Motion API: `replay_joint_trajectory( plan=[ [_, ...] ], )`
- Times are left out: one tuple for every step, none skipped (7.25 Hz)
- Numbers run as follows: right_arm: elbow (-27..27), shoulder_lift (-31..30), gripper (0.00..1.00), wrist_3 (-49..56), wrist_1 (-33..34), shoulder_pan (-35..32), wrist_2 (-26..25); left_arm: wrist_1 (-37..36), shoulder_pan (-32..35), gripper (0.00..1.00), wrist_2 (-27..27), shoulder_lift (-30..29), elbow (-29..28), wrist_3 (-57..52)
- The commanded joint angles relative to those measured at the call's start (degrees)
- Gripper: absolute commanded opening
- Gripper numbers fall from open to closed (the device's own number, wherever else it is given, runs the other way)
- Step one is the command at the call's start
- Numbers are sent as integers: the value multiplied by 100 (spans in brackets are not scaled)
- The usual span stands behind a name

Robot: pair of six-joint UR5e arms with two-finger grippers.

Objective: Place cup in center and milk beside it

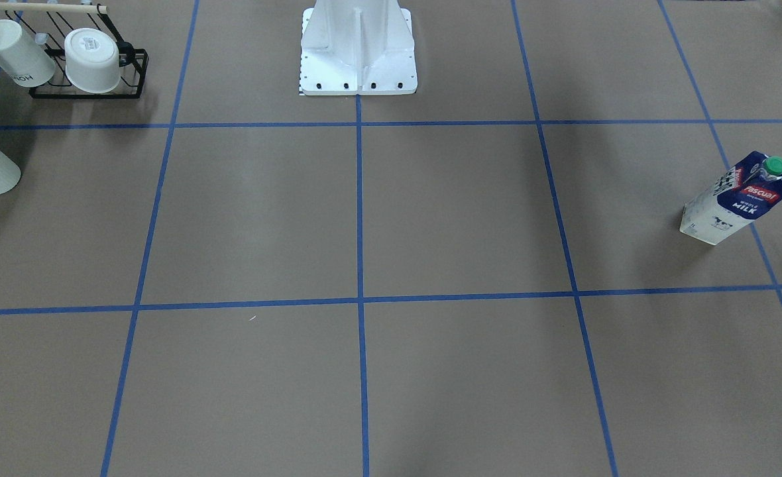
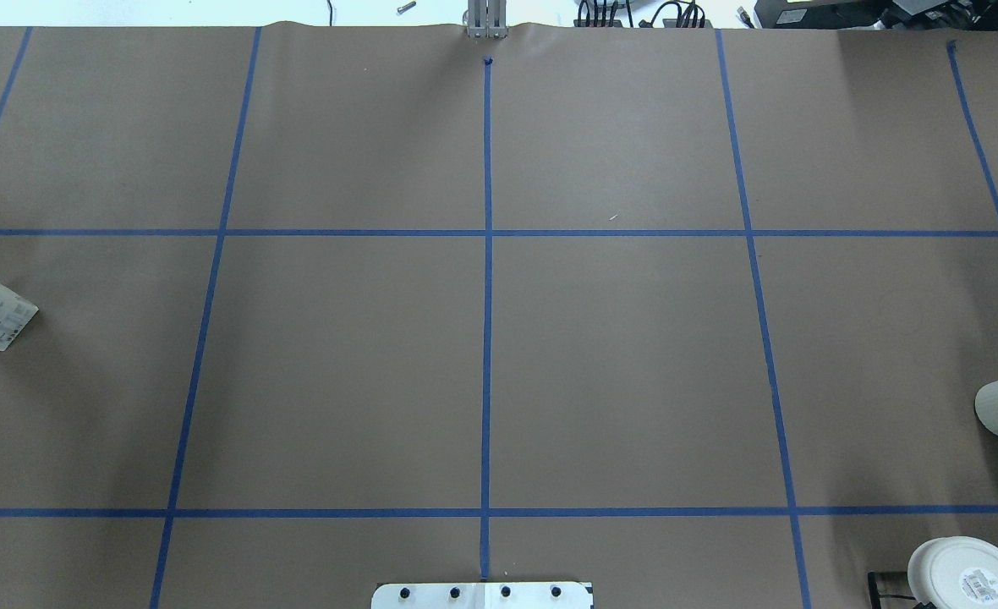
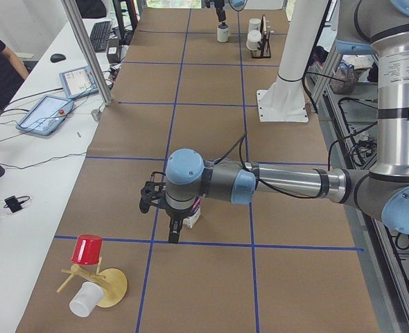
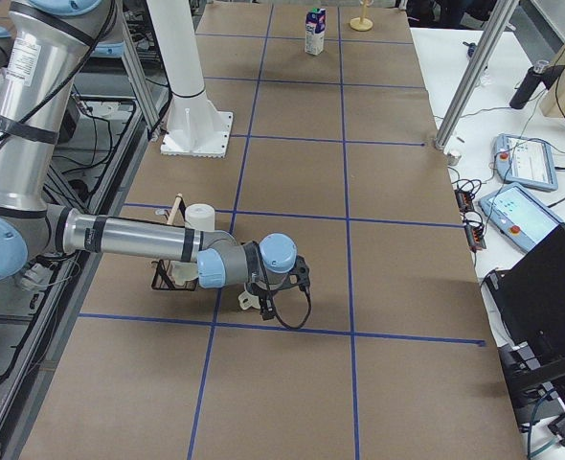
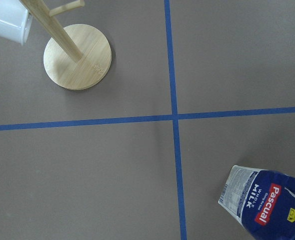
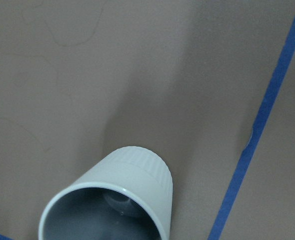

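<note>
Cup (image 6: pixel 112 200) is sitting just below my right gripper (image 4: pixel 266 309), milk (image 5: pixel 262 200) near my left gripper (image 3: pixel 173 234), both lying well apart from the center (image 1: pixel 359 301). I am not seeing either tool's jaws clearly, so I cannot tell their state. I am judging that an off-centre pinch is risking toppling the tall carton.

Front and overhead cams are facing each other across the table (image 1: pixel 470 212). Wrist cams are pointing down, close up.
</note>
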State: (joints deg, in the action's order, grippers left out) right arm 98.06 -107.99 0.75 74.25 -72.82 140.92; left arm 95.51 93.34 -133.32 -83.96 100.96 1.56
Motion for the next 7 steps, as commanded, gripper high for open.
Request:
replay_joint_trajectory(
  plan=[
    [-365,32,15,-4,-522,22,32,3,0,98,-1,-6,-15,-7],
    [-585,50,0,-22,-943,31,67,3,0,98,-1,-6,-15,-7],
    [-578,41,0,-13,-1069,31,76,3,0,98,-1,-6,-15,-7],
    [-517,50,0,-65,-1079,22,268,3,0,98,-1,-6,-15,2],
    [-456,67,0,-74,-1079,-73,948,3,0,98,-1,-6,-6,2],
    [-420,102,0,-75,-1053,-492,1390,-6,0,98,-1,-23,-6,2],
    [-220,164,0,-153,-992,-618,1612,-6,0,98,-1,-67,-15,2]
  ],
)
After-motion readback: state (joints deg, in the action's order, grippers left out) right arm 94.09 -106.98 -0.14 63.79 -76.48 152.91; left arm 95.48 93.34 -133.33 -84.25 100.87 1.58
